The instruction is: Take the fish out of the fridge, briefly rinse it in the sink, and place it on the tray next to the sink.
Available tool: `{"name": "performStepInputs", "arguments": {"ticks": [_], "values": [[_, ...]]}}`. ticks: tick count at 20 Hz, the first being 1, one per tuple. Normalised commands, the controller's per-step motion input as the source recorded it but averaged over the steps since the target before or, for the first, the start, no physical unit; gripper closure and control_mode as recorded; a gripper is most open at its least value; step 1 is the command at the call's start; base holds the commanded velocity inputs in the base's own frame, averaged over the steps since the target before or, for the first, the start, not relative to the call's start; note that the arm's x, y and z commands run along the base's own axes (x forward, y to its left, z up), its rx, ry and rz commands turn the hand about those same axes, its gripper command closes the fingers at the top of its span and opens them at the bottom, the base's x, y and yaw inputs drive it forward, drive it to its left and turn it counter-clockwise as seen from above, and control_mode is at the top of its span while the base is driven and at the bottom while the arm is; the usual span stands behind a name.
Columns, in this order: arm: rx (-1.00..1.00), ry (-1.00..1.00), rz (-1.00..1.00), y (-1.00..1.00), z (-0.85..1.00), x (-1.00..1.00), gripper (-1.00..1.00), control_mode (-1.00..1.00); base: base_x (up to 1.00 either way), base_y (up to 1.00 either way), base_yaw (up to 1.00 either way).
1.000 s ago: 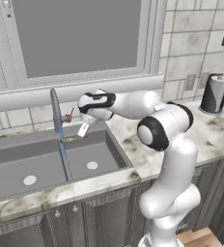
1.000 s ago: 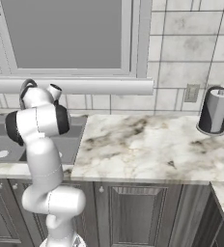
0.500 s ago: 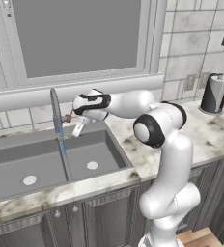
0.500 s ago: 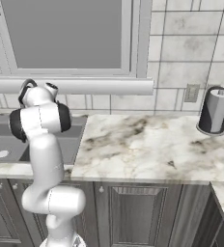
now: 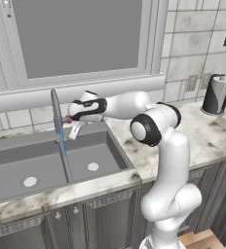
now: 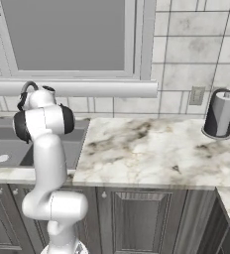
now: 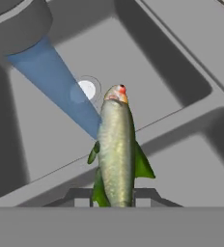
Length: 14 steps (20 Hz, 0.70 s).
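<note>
My gripper [image 7: 115, 198] is shut on the tail end of the fish [image 7: 116, 144], a slender silvery-green fish with its head pointing away from the hand. The fish hangs over the grey double sink [image 7: 181, 159], its side touching the blue water stream [image 7: 56, 82] that falls from the faucet spout [image 7: 17, 19]. In the left base view the gripper [image 5: 73, 122] reaches left to the gooseneck faucet [image 5: 54, 104], with the fish [image 5: 76, 131] beside the stream above the sink [image 5: 17, 160]. The fridge and the tray are out of view.
A round drain [image 7: 87, 89] lies below the fish's head. A dark cylinder [image 5: 216, 95] stands at the back right of the marble counter [image 6: 151, 149]. A window ledge [image 5: 110, 87] runs close above the hand.
The gripper has carried the fish a little to the left, closer to the faucet and its stream. The grip has not changed.
</note>
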Motion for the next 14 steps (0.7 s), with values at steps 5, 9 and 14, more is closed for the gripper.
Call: {"name": "performStepInputs", "arguments": {"ticks": [5,9,14], "values": [[-0.01,0.0,0.0,0.0,0.0,0.02,1.0,-1.0,0.0,0.0,0.0],[0.0,0.0,0.0,0.0,0.0,-0.44,1.0,-1.0,0.0,0.0,0.0],[0.0,-0.01,0.0,0.0,0.0,-0.63,1.0,-1.0,0.0,0.0,0.0]]}}
